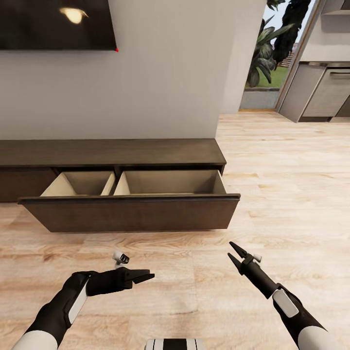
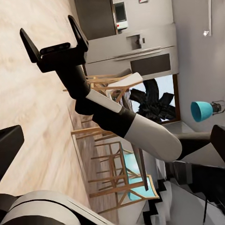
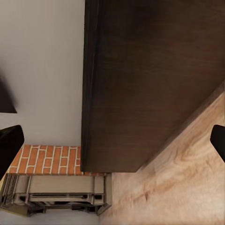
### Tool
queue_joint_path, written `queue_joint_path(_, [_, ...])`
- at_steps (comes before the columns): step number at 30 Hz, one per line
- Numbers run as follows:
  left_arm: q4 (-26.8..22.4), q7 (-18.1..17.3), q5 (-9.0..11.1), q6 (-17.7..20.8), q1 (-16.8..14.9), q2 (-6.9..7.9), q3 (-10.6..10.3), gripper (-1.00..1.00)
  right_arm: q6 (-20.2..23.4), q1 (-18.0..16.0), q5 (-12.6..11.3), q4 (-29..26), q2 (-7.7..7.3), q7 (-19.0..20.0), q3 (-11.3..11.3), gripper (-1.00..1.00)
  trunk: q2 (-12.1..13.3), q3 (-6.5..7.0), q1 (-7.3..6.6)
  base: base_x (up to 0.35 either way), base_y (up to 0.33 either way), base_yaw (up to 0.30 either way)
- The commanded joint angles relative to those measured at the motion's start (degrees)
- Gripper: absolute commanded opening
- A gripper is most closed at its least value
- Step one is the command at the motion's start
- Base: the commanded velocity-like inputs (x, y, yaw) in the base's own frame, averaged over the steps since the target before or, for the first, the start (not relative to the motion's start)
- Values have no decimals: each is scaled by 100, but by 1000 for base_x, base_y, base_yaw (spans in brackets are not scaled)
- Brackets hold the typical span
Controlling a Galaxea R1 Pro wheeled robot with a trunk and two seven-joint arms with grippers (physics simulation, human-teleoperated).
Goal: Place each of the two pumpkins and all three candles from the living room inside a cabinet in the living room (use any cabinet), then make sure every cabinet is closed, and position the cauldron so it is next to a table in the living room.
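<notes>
A: Cabinet point(image 1: 121, 160) position?

B: Against the pale wall, ahead of both arms. One wide pull-out front point(image 1: 131, 214) is drawn out over the wooden floor point(image 1: 291, 194), and it carries two pale beige compartments side by side. From the head view I can make out nothing lying in either, though the front board hides their floors nearest us.

A: Left gripper point(image 1: 146, 277)?

B: Low over the floor, short of the pulled-out front and below its middle, pointing across toward the right arm. Its fingers are wide apart; nothing between them.

A: Right gripper point(image 1: 235, 253)?

B: Also short of the front, near its right-hand end, pointing up toward the cabinet. Fingers apart, empty. The left wrist view catches the same gripper point(image 2: 51, 40) with both fingers spread over bare boards.

A: And the right wrist view?

B: The dark front's broad face, close ahead, not touching. A brick patch point(image 3: 47, 159) shows beyond it.

A: Anything else?

B: A dark screen point(image 1: 56, 24) on the wall above the cabinet. Kitchen units point(image 1: 321, 92) and greenery far right.
</notes>
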Motion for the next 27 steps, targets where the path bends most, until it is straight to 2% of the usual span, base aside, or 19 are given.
queue_joint_path(1, [0,-9,27,61,-2,6,-20,100,44,-3,-30,2,0,16,-6,100,-2,-4,-1,0,0,0])
queue_joint_path(16, [0,-9,27,61,-2,6,-20,100,40,-3,-29,1,3,-46,-3,100,-2,-2,-1,-6,0,1])
queue_joint_path(27, [0,-9,26,67,-2,6,-20,100,48,-3,-16,1,0,-170,-3,100,-2,63,-1,-184,-49,149])
